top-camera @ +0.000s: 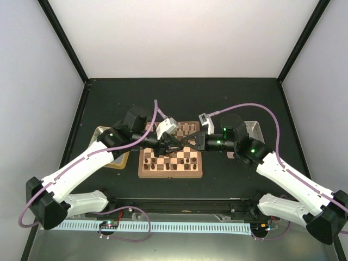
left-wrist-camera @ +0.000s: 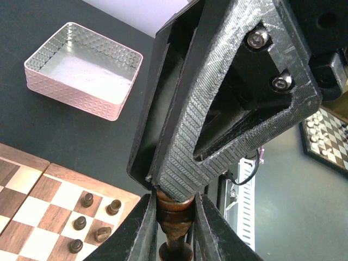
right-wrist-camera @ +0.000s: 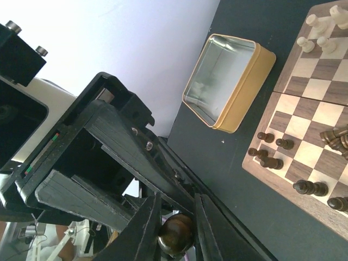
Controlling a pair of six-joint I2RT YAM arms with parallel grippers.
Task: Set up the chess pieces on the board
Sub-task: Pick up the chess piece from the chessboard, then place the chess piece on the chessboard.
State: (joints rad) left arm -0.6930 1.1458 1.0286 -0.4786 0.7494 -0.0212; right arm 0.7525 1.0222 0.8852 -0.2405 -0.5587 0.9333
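The left gripper [left-wrist-camera: 175, 205] is clamped nearly shut on the turned stem of a dark piece [left-wrist-camera: 175, 218]. The right gripper [right-wrist-camera: 178, 206] meets it nose to nose, coming in from 3 o'clock in the top view. Its jaws stand narrow about the same piece's round end, with the pads seemingly touching both sides. The pair hang over the board [top-camera: 170, 174], toward its 12 o'clock half.

This looks like a handover. It would go best if the left lets go only once the right has a firm hold, opening slowly with no sideways pull so the piece does not tip.

Dark pawns [left-wrist-camera: 87, 200] stand below, and cream men [right-wrist-camera: 312, 22] at the other end. A tray [right-wrist-camera: 247, 95] lies at 9 o'clock of the board and a box [left-wrist-camera: 70, 100] toward 3 o'clock.

The fingers hide which piece this is, and how firmly the right holds it cannot be told. The arms cover the board's middle squares.
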